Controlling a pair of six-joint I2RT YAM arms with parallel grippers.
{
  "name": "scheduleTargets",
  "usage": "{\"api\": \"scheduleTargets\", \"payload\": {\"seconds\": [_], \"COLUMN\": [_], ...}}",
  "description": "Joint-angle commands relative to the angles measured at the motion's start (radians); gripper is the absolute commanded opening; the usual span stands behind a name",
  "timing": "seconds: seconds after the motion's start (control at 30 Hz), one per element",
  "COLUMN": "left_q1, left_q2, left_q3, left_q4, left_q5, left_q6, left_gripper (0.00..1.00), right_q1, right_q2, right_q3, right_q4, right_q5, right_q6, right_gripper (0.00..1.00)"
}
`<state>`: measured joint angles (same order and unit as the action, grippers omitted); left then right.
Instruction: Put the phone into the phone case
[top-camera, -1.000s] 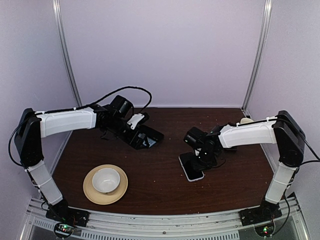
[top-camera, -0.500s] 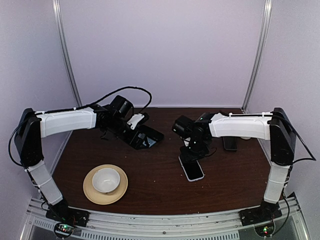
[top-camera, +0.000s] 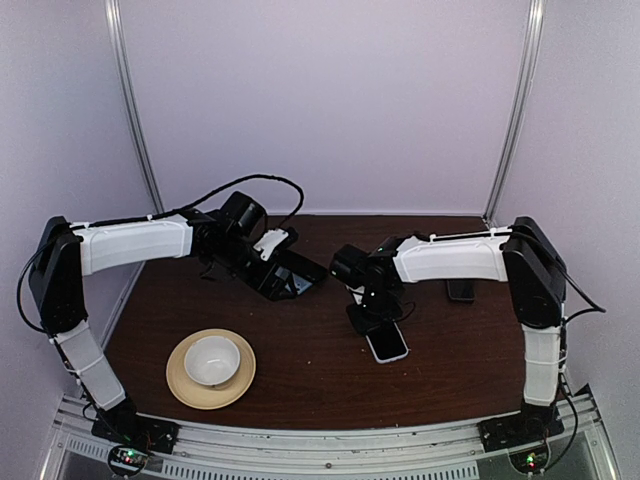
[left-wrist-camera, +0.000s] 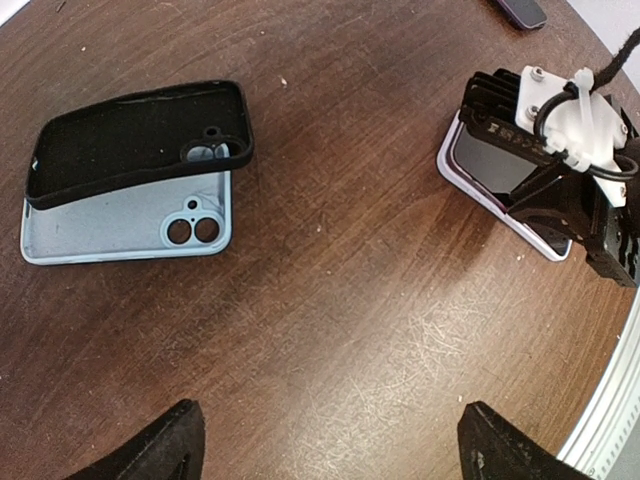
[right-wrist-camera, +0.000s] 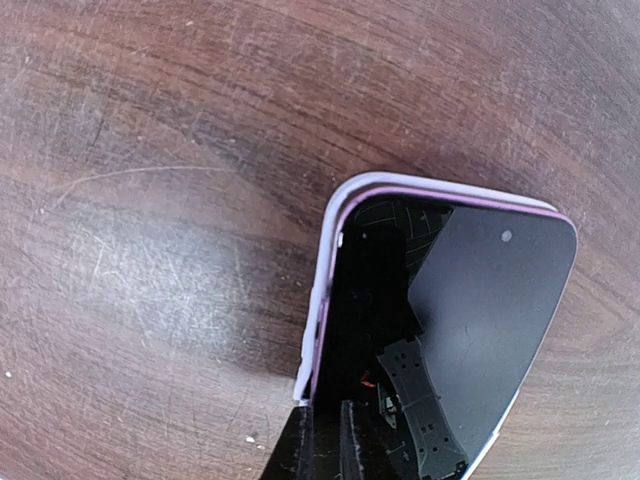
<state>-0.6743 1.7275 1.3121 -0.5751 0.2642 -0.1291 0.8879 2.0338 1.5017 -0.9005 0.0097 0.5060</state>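
Fingers first: the left fingers (left-wrist-camera: 165, 452) hang spread wide and empty above the desk (left-wrist-camera: 330, 300). The phone case (left-wrist-camera: 130, 150) lies flat just ahead of them, with a black shell askew over a pale blue layer (camera cut-outs show in both). I see the right fingers (right-wrist-camera: 315, 445) drawn to a thin slit, gripping nothing I can make out. Their tips are down at the long edge of a light-rimmed phone (right-wrist-camera: 490, 300). The phone (top-camera: 460, 291), all black, lies well off to their right, untouched.
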Motion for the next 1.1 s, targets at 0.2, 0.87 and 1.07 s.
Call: {"api": "scheduleTargets", "payload": {"seconds": [0.2,0.87,1.07], "left_q1": [-0.001,0.0,-0.001], "left_q2": [-0.005,-0.006,-0.005], "left_q3": [0.014,0.013,0.013], "left_q4": [0.005,0.004,0.003], "left_q5": [-0.02,-0.027,-0.022], "left_q6": [0.019,0.025,0.025], "left_gripper": [0.92,0.92,0.92], "right_q1": [-0.001,0.015,-0.022], "right_q2": [0.088,-0.142,-0.185], "right_q3": [-0.089,0.0,-0.11], "right_q4": [-0.085,-0.154,-0.088], "right_q5": [0.034,0.172,0.073], "right_q6": [0.069,0.039,0.101], "right_gripper": [0.06,0.98,0.99]}}
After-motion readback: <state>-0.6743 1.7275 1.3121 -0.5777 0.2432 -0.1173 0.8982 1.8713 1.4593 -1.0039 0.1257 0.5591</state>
